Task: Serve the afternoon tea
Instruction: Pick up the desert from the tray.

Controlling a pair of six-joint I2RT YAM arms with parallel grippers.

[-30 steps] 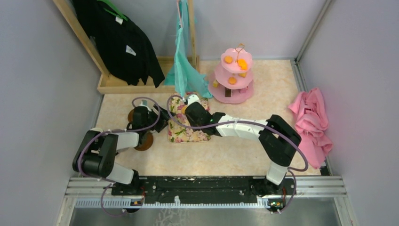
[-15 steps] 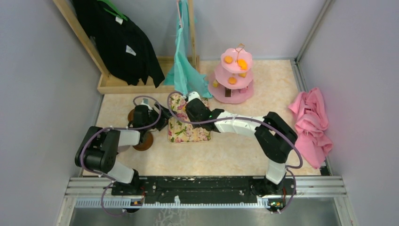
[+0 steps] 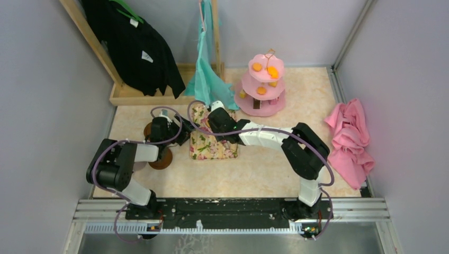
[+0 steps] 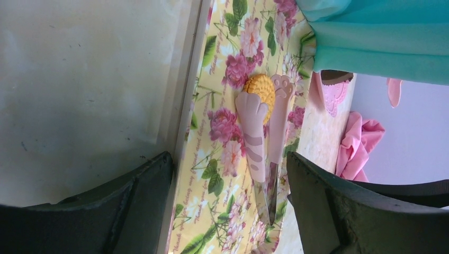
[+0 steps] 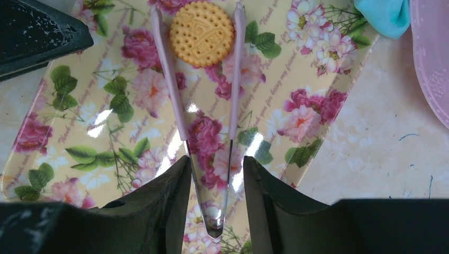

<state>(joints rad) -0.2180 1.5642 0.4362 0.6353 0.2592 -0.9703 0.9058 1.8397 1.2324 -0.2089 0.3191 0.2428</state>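
When we look from above, the right gripper point(image 3: 214, 112) reaches over the far end of the floral tray point(image 3: 212, 151), and the left gripper point(image 3: 176, 132) hangs just beside the tray's left edge. The biscuit is mostly hidden under the right arm in this view. The pink three-tier stand point(image 3: 263, 100), with orange snacks on its plates, stands beyond the tray to the right, apart from both grippers. A brown saucer point(image 3: 161, 160) lies near the left arm. In the left wrist view, the left gripper's fingers point(image 4: 132, 206) stand wide apart and hold nothing. Ahead of them, on the tray, the yellow biscuit point(image 4: 260, 89) sits between the paw-shaped tips of the pink tongs point(image 4: 254, 132). In the right wrist view, the right gripper is partly closed on the pink tongs point(image 5: 172, 90), with its fingers point(image 5: 159, 206) on either side near the metal bend. The yellow biscuit point(image 5: 201, 33) lies flat on the tray, straight ahead of this gripper, between the two tong tips. The tips flank it closely, but we cannot tell if they touch it.
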